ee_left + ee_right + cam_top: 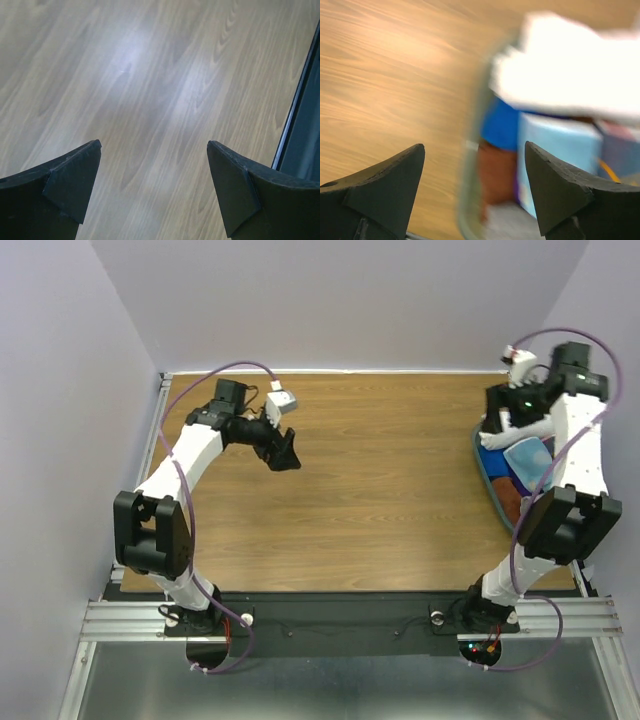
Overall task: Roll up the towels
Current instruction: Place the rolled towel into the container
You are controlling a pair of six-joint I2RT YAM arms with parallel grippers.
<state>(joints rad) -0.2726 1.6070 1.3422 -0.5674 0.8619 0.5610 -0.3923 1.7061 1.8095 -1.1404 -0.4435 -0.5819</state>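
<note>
Hovering right end effector [473, 146], wide and empty, over basket [484, 475] of towels [528, 453], likely to fetch one; left end effector [153, 142] wide, idle.

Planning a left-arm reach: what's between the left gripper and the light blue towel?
Top view: bare wooden table from the left gripper up to the container rim around the light blue towel.

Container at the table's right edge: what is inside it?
Inside the container lie a light blue cloth, a darker blue cloth and a rust-brown cloth. The right arm hangs over it and covers part of the contents.
</note>
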